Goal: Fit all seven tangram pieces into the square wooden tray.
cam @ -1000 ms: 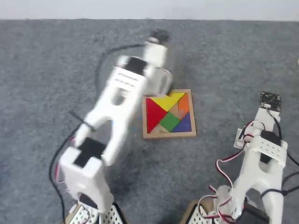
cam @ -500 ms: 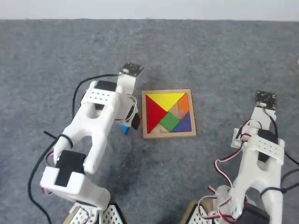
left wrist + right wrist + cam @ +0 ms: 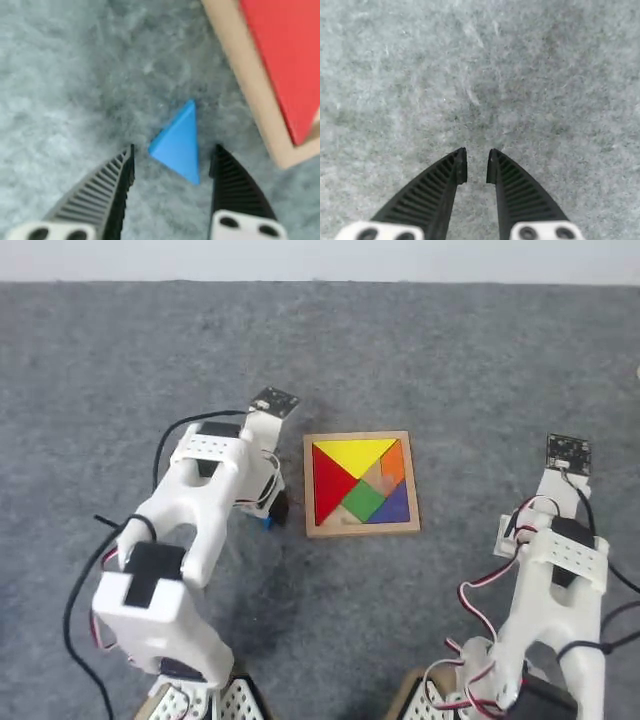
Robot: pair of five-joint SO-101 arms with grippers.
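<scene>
The square wooden tray point(image 3: 362, 529) lies mid-table and holds a yellow triangle point(image 3: 352, 453), a red triangle point(image 3: 328, 485), a green piece point(image 3: 363, 500), an orange piece point(image 3: 394, 462) and a dark blue piece point(image 3: 395, 505). A small blue triangle point(image 3: 179, 145) lies flat on the carpet just left of the tray's rim point(image 3: 250, 75). My left gripper point(image 3: 174, 148) is open, with one finger on each side of that triangle point(image 3: 266, 521). My right gripper point(image 3: 476, 151) hangs over bare carpet at the right, its tips almost touching and nothing between them.
Grey carpet covers the whole table. The right arm point(image 3: 560, 540) stands well right of the tray. The left arm's body point(image 3: 190, 530) stretches from the front edge toward the tray's left side. Patches of bare wood show inside the tray point(image 3: 376, 476).
The left arm swung back from beside the tray's far left corner and came down over the blue triangle on the carpet. The right arm stayed almost still.
</scene>
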